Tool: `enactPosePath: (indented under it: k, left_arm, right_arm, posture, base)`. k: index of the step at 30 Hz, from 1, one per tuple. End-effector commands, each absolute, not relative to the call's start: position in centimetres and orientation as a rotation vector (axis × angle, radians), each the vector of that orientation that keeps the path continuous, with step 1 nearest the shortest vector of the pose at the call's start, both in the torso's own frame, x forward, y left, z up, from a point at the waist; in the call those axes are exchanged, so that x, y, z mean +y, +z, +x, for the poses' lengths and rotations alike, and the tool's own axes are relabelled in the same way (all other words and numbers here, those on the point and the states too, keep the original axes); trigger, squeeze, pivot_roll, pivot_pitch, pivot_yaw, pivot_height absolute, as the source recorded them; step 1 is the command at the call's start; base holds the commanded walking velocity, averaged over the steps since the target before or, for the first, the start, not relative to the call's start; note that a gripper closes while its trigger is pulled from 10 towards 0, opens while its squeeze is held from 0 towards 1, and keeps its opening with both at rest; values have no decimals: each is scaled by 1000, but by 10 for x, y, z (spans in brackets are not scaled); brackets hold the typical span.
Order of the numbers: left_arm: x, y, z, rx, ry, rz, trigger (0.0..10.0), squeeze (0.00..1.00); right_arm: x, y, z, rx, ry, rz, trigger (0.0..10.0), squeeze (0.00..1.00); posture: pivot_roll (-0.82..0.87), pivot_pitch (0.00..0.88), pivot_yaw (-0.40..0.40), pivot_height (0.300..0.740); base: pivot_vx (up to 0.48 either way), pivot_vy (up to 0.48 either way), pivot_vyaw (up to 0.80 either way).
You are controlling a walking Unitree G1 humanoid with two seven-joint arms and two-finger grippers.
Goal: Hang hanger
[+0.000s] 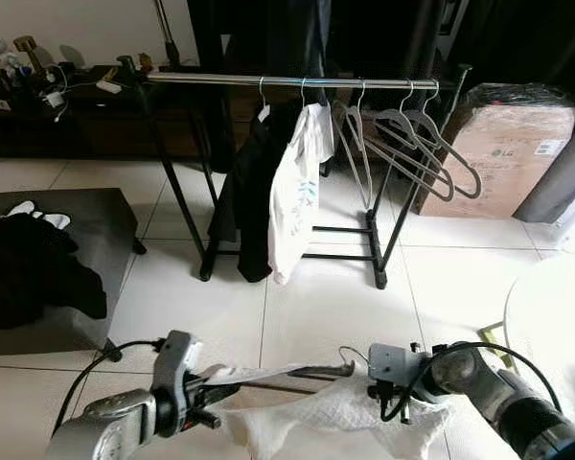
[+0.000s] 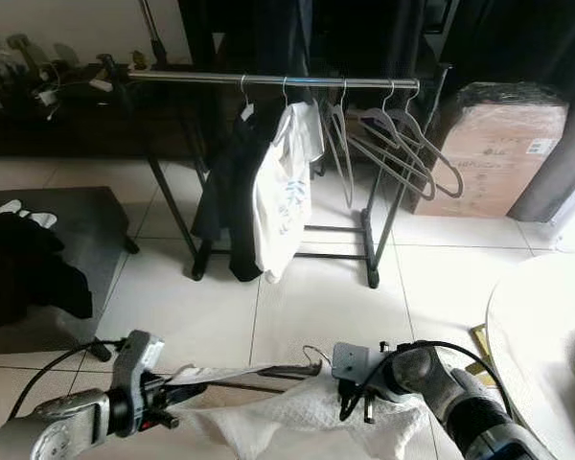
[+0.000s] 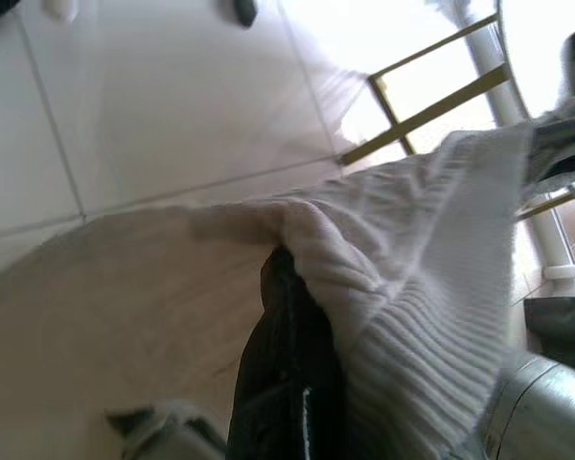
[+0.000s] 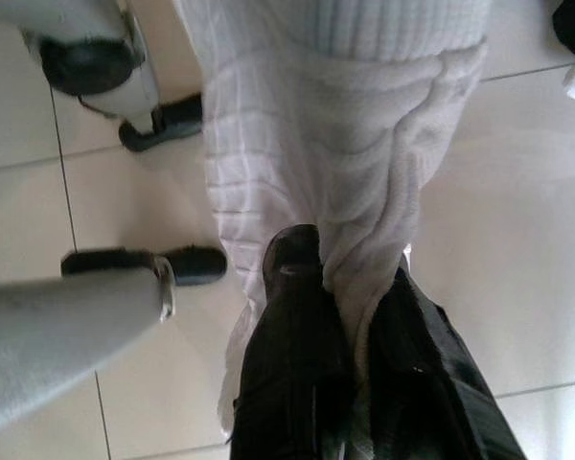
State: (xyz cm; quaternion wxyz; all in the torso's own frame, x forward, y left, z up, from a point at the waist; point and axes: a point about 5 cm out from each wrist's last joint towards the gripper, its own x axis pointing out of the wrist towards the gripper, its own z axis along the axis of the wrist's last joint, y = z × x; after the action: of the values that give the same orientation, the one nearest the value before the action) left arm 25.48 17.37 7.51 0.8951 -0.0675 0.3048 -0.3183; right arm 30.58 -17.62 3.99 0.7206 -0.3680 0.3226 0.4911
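White knit garment (image 1: 335, 412) on a hanger (image 1: 311, 369), held low in front of the robot, stretched between both grippers over the floor. Only the hanger's dark bar and small wire hook show, at the garment's top edge. Left gripper (image 1: 232, 379) at 7 o'clock in the head view, fingers pointing toward the garment; wrist view has one black finger (image 3: 287, 383) pressed under a knit fold, but whether the pincer is spread or pressed together cannot be told. Right gripper (image 4: 350, 326) at 5 o'clock, both black fingers pinching a bunched fold of the knit between them, fabric squeezed into a narrow rope at the tips.

Floor (image 1: 326, 307) is pale glossy tile with dark grout lines, bright glare toward 3 o'clock. Clothes rack (image 1: 297, 83) at 12 o'clock: silver rail on black legs. On it a black garment (image 1: 254, 192) and just beside it a white printed shirt (image 1: 297, 192), then several empty grey hangers (image 1: 412, 144) bunched at the rail's right end. Cardboard box (image 1: 513, 158) at 2 o'clock, beside the rack. Dark low table (image 1: 96, 230) at 9 o'clock with black clothes (image 1: 29, 273) heaped on it. Dark shelf (image 1: 57, 105) with small clutter at 11 o'clock against the wall. Edge of a white round table (image 2: 541, 335) at 4 o'clock.
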Motion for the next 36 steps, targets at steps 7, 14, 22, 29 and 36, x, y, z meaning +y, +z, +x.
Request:
enactPosePath:
  k: [7,14,22,29,36]
  left_arm:
    - [153,100,264,430,-734,-162,10000,0]
    - [152,125,270,312,-792,-232,10000,0]
    - [138,110,254,450,-958,-16,10000,0]
    - [138,105,245,528,-1025,-7,10000,275]
    - [154,103,240,544,-993,43,10000,1000]
  right_arm:
    - [-160,42,301,688,1154,-761,0,0]
    - [-166,40,294,714,1236,-870,0,0]
    - [-161,41,290,712,1310,-939,0,0]
    - [-162,43,297,710,1231,-955,0,0]
    - [-156,48,300,678,1227,-895,0,0]
  posture:
    - [81,179,-14,740]
    - [80,180,-13,740]
    - [84,177,-16,740]
    - [82,172,-11,740]
    - [87,159,-9,740]
  base:
    - [0,0,0]
    - [0,0,0]
    - [0,0,0]
    - [0,0,0]
    - [0,0,0]
